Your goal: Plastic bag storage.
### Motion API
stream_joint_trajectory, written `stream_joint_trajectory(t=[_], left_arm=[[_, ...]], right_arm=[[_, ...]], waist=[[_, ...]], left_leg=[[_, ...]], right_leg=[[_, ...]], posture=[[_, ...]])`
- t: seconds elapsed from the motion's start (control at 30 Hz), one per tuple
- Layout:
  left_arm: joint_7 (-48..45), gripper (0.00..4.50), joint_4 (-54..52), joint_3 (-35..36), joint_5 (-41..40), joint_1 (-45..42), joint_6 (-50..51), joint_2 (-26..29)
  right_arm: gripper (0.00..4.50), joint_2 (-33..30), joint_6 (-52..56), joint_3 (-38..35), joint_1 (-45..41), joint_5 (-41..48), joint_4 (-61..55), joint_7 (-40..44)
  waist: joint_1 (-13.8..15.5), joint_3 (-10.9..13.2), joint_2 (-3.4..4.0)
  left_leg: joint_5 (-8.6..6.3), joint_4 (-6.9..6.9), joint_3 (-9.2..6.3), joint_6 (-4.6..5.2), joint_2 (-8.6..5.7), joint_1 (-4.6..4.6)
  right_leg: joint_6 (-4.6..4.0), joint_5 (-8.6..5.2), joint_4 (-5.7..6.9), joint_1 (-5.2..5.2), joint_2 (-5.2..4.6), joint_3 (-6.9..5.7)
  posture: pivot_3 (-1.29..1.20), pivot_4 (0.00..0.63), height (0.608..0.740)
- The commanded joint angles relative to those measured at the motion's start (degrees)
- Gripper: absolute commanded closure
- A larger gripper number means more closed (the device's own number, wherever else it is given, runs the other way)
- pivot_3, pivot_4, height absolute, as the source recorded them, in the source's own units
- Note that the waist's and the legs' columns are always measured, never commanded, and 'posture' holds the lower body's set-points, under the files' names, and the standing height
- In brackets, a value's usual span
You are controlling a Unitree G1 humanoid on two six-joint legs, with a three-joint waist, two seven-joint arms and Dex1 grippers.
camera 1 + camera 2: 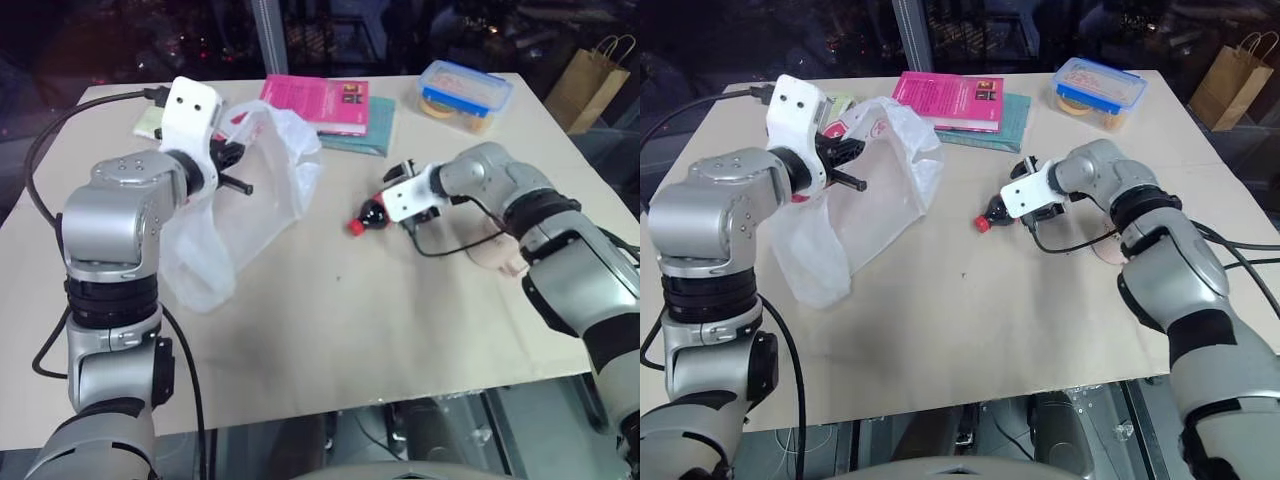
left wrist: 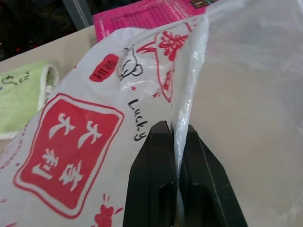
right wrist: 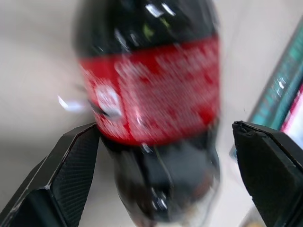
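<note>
Translucent white crinkly plastic bag [image 1: 235, 200] with red printed labels hangs over left side of beige table [image 1: 400, 320], rim pinched between closed black fingers of left gripper [image 2: 176, 142], lower end resting on tabletop. Right gripper [image 3: 165, 142], fingers spread wide, straddles dark cola bottle with red label and cap [image 1: 372, 213] lying near table centre.

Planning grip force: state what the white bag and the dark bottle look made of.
Plastic bag: thin translucent plastic film, slightly glossy; it crinkles, and the table shows through it. Bottle: probably clear glossy plastic holding dark liquid, given its sharp highlights, with a red printed label and red cap.
</note>
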Motion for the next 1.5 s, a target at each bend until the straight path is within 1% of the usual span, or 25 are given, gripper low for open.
stream_joint_trajectory(t=[0.03, 0.1, 0.13, 0.3, 0.33, 0.37, 0.4, 0.43, 0.5, 0.63, 0.73, 0.77, 0.83, 0.87, 0.97, 1.03, 1.1, 1.13, 1.2, 1.23, 1.27, 1.3, 1.4, 1.43, 1.5], left_arm=[[0.7, 4.39, -3.2, 1.7, -0.8, 0.2, 0.2, 0.5], [0.7, 4.39, -2.8, 1.7, -0.9, 0.2, -0.1, 0.6], [0.8, 4.39, -2.8, 1.7, -1.0, 0.2, -0.1, 0.7], [0.7, 4.39, -1.5, 1.0, -1.5, -0.2, -1.3, 0.6], [0.6, 4.39, -1.3, 0.8, -1.6, -0.2, -1.6, 0.5], [0.6, 4.39, -1.0, 0.6, -1.6, -0.2, -1.9, 0.4], [0.6, 4.39, -0.8, 0.3, -1.6, -0.3, -2.2, 0.1], [0.5, 4.39, -0.6, 0.2, -1.7, -0.3, -2.4, 0.0], [0.3, 4.39, -0.7, -0.2, -1.9, -0.3, -2.6, 0.0], [-0.3, 4.39, -0.6, -0.6, -2.1, -0.3, -2.6, 0.9], [-0.8, 4.39, -0.4, -0.5, -2.4, -0.1, -2.6, 2.1], [-0.9, 4.50, -0.5, -0.4, -2.5, 0.2, -2.5, 2.5], [-1.4, 4.50, -0.2, -0.1, -2.6, 0.7, -3.0, 3.5], [-1.7, 4.50, 0.1, 0.0, -2.6, 0.8, -3.4, 3.9], [-3.3, 4.50, 1.8, 0.5, -3.1, 0.2, -4.8, 5.5], [-4.5, 4.50, 3.1, 1.3, -4.2, -0.6, -4.9, 6.0], [-5.2, 4.50, 4.9, 2.3, -5.4, -2.1, -4.5, 6.3], [-5.5, 4.50, 6.2, 2.5, -5.6, -3.0, -4.7, 6.5], [-6.5, 4.50, 8.7, 1.9, -5.7, -4.5, -5.9, 7.3], [-6.9, 4.50, 10.0, 1.5, -5.7, -5.2, -6.5, 7.5], [-7.3, 4.50, 11.1, 1.0, -5.7, -6.0, -7.2, 7.6], [-7.7, 4.50, 12.3, 0.5, -5.6, -6.8, -7.9, 7.6], [-9.1, 4.50, 15.3, -0.7, -6.2, -9.2, -9.1, 6.6], [-9.5, 4.50, 15.9, -0.9, -6.7, -10.1, -8.8, 6.1], [-10.2, 4.50, 17.0, -1.2, -7.3, -11.3, -8.5, 5.5]], right_arm=[[0.00, -0.1, 0.8, -3.1, 0.4, 3.6, 1.7, 14.7], [0.00, 0.0, 4.8, -6.4, 0.5, 6.8, 1.2, 20.9], [0.00, 0.1, 6.5, -7.6, 0.5, 7.9, 0.8, 22.7], [0.00, -1.3, 11.7, -9.4, 2.5, 9.4, -3.9, 30.1], [0.00, -1.5, 11.8, -9.3, 3.0, 8.8, -5.3, 28.2], [0.00, -1.2, 11.4, -8.8, 3.3, 7.0, -5.6, 23.4], [0.00, -1.4, 8.9, -6.9, 3.5, 3.5, -5.7, 16.2], [0.00, -1.5, 6.5, -5.7, 3.8, 1.3, -5.6, 12.0], [0.00, -0.7, 7.0, -5.2, 4.0, 0.4, -4.5, 9.9], [0.00, 0.0, 8.1, -3.3, 4.4, -2.0, -2.3, 9.3], [0.00, 0.9, 9.8, -2.4, 4.7, -3.7, -0.2, 5.9], [0.51, 1.1, 10.0, -2.5, 4.5, -4.0, 0.1, 4.3], [1.01, 0.9, 9.5, -2.8, 4.1, -4.3, -0.3, 2.1], [1.24, 0.7, 9.1, -3.0, 3.7, -4.3, -0.6, 1.5], [1.34, 0.2, 8.3, -5.9, 2.5, -1.1, -3.5, 3.1], [1.34, -0.3, 9.1, -8.9, 2.7, 3.0, -7.7, 6.6], [1.34, -1.0, 14.1, -12.8, 4.8, 9.1, -16.3, 12.4], [1.35, -1.6, 18.7, -14.6, 6.9, 12.4, -23.2, 15.8], [1.35, -3.1, 30.4, -17.0, 12.4, 18.2, -39.3, 21.9], [1.35, -3.8, 36.6, -17.6, 15.4, 20.6, -47.4, 24.1], [1.35, -4.2, 42.3, -18.0, 18.1, 22.8, -54.7, 25.5], [1.35, -4.2, 47.6, -18.2, 20.3, 24.7, -60.8, 26.0], [1.35, 0.1, 62.7, -19.0, 23.1, 28.9, -71.7, 21.7], [1.35, 3.6, 68.6, -20.0, 22.9, 30.4, -72.9, 18.3], [1.35, 8.5, 75.6, -21.1, 22.1, 32.0, -73.8, 13.3]], waist=[[0.0, 0.0, 0.00], [0.0, 0.0, 0.02], [0.0, 0.0, 0.02], [0.0, 0.0, 0.04], [0.0, 0.0, 0.04], [0.0, 0.0, 0.04], [0.0, 0.0, 0.04], [0.0, 0.0, 0.05], [0.1, 0.0, 0.05], [0.4, 0.0, 0.05], [0.3, -0.1, 0.02], [0.3, -0.1, 0.02], [0.3, -0.1, 0.03], [0.3, -0.1, 0.03], [0.3, 0.0, 0.14], [0.3, 0.1, 0.20], [0.3, 0.1, 0.19], [0.3, 0.1, 0.19], [0.2, 0.1, 0.20], [0.3, 0.1, 0.20], [0.2, 0.1, 0.20], [0.2, 0.1, 0.20], [0.1, 0.1, 0.20], [0.1, 0.1, 0.20], [0.2, 0.1, 0.20]], left_leg=[[0.00, 0.00, -0.01, -0.01, 0.00, 0.02], [0.00, 0.00, -0.06, -0.02, 0.00, 0.08], [0.00, 0.00, -0.06, -0.02, 0.00, 0.11], [0.01, 0.00, -0.06, -0.06, 0.00, 0.14], [0.01, 0.00, -0.07, -0.06, 0.00, 0.14], [0.01, 0.00, -0.08, -0.06, 0.00, 0.13], [0.01, 0.00, -0.07, -0.07, -0.01, 0.14], [0.01, 0.00, -0.06, -0.07, -0.01, 0.14], [0.03, 0.00, -0.05, -0.13, -0.07, 0.12], [0.09, 0.00, -0.05, -0.21, -0.08, 0.08], [0.10, 0.02, -0.04, -0.21, -0.08, 0.13], [0.10, 0.02, -0.04, -0.21, -0.08, 0.18], [0.10, 0.02, -0.04, -0.22, -0.08, 0.31], [0.09, 0.02, -0.06, -0.23, -0.08, 0.52], [0.10, -0.04, -0.06, -0.24, -0.08, 1.00], [0.11, -0.04, -0.06, -0.25, -0.08, 0.99], [0.11, -0.09, -0.06, -0.25, -0.08, 0.94], [0.11, -0.10, -0.05, -0.25, -0.06, 0.86], [0.12, -0.09, -0.05, -0.24, -0.06, 0.56], [0.13, 0.05, -0.08, -0.24, -0.03, 0.14], [0.13, 0.10, -0.06, -0.23, -0.02, -0.21], [0.13, 0.11, -0.01, -0.23, -0.03, -0.32], [0.12, 0.11, -0.06, -0.22, -0.01, -0.57], [0.12, 0.13, -0.04, -0.21, -0.01, -0.59], [0.13, 0.20, -0.02, -0.21, -0.01, -0.58]], right_leg=[[0.00, 0.00, 0.01, 0.02, 0.00, -0.02], [0.00, 0.00, -0.01, 0.10, 0.01, -0.06], [0.00, 0.00, -0.01, 0.13, 0.01, -0.05], [-0.01, 0.00, 0.08, 0.12, 0.00, -0.04], [-0.01, 0.00, 0.08, 0.12, 0.00, -0.04], [-0.01, 0.00, 0.08, 0.12, -0.01, -0.04], [-0.01, 0.00, 0.09, 0.12, -0.03, -0.03], [-0.01, 0.00, 0.10, 0.11, -0.03, -0.02], [-0.02, 0.00, 0.22, 0.00, -0.08, 0.01], [-0.03, -0.01, 0.33, -0.08, -0.07, 0.02], [-0.03, -0.01, 0.34, -0.04, -0.06, 0.03], [-0.03, 0.00, 0.37, 0.01, -0.06, 0.04], [-0.04, 0.00, 0.38, 0.14, -0.06, 0.03], [-0.04, -0.01, 0.40, 0.35, -0.06, 0.01], [-0.05, -0.02, 0.44, 0.78, -0.07, 0.02], [-0.06, -0.01, 0.46, 0.76, -0.06, 0.03], [-0.06, -0.01, 0.43, 0.73, -0.06, 0.02], [-0.07, -0.01, 0.40, 0.65, -0.05, 0.04], [-0.07, -0.01, 0.43, 0.33, -0.05, 0.06], [-0.07, -0.01, 0.51, -0.06, -0.04, 0.04], [-0.07, 0.00, 0.58, -0.38, -0.04, 0.07], [-0.07, 0.00, 0.59, -0.53, -0.03, 0.12], [-0.07, 0.00, 0.58, -0.70, 0.00, 0.04], [-0.07, 0.00, 0.58, -0.73, 0.00, 0.04], [-0.07, 0.00, 0.60, -0.75, 0.00, 0.06]], posture=[[0.00, 0.150, 0.740], [0.00, 0.150, 0.740], [0.00, 0.150, 0.740], [0.00, 0.150, 0.740], [0.00, 0.150, 0.740], [0.00, 0.150, 0.740], [0.00, 0.150, 0.740], [0.00, 0.150, 0.740], [0.00, 0.150, 0.740], [0.00, 0.150, 0.740], [0.00, 0.150, 0.740], [0.00, 0.150, 0.740], [0.00, 0.150, 0.740], [0.00, 0.150, 0.740], [0.00, 0.150, 0.740], [0.00, 0.150, 0.740], [0.00, 0.150, 0.740], [0.00, 0.150, 0.740], [0.00, 0.150, 0.740], [0.00, 0.150, 0.740], [0.00, 0.150, 0.740], [0.00, 0.150, 0.740], [0.00, 0.150, 0.740], [0.00, 0.150, 0.740], [0.00, 0.150, 0.740]])
